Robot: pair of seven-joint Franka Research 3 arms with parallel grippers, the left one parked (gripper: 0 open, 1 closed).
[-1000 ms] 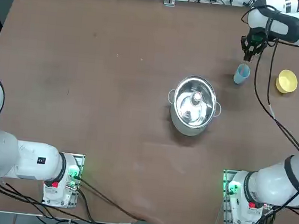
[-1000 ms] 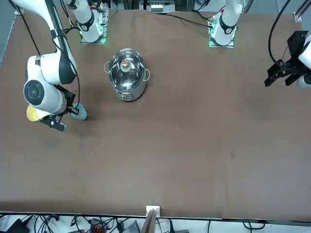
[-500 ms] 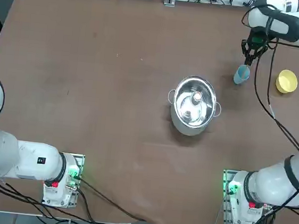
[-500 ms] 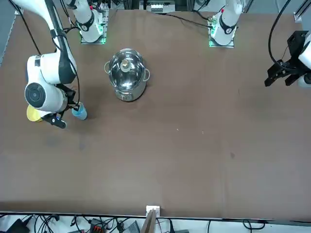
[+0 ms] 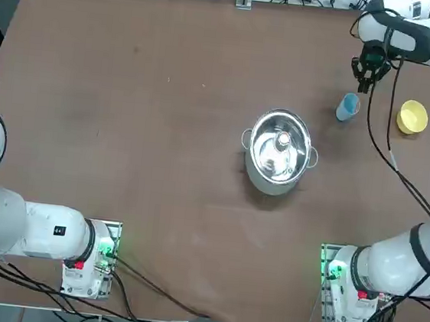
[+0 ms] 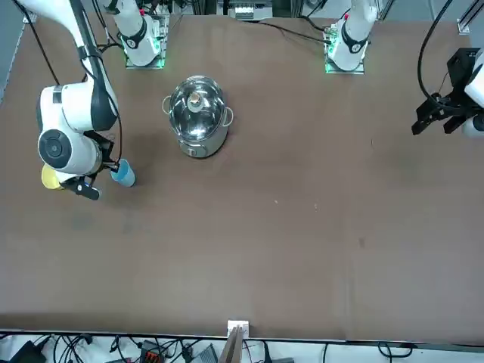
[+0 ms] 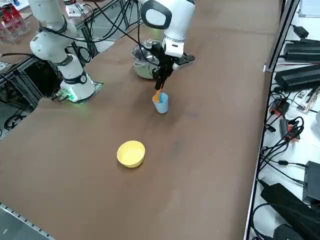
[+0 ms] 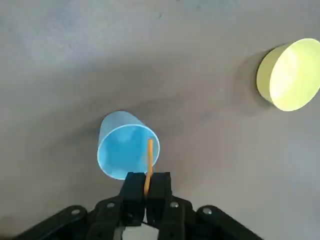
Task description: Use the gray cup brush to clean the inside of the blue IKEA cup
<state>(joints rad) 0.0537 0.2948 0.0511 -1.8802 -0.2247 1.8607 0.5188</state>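
Note:
The blue IKEA cup stands upright on the brown table, between the steel pot and the yellow bowl. My right gripper hangs just above and behind it, shut on the cup brush, which looks like a thin orange stick. In the wrist view the brush rises from between the closed fingers and lies across the cup's open mouth near its rim. From the side the brush's lower end reaches the cup's rim; I cannot tell how deep it goes. The front view shows the cup beside the wrist.
A steel pot with two handles and a knobbed lid inside stands mid-table, closer to the robot than the cup. A yellow bowl sits to the cup's right, near the table's right edge. Cables hang from the right arm over that area.
The right gripper with the brush has shifted slightly to the right in the top view, toward the bowl side. The cup, bowl and pot stay where they were.

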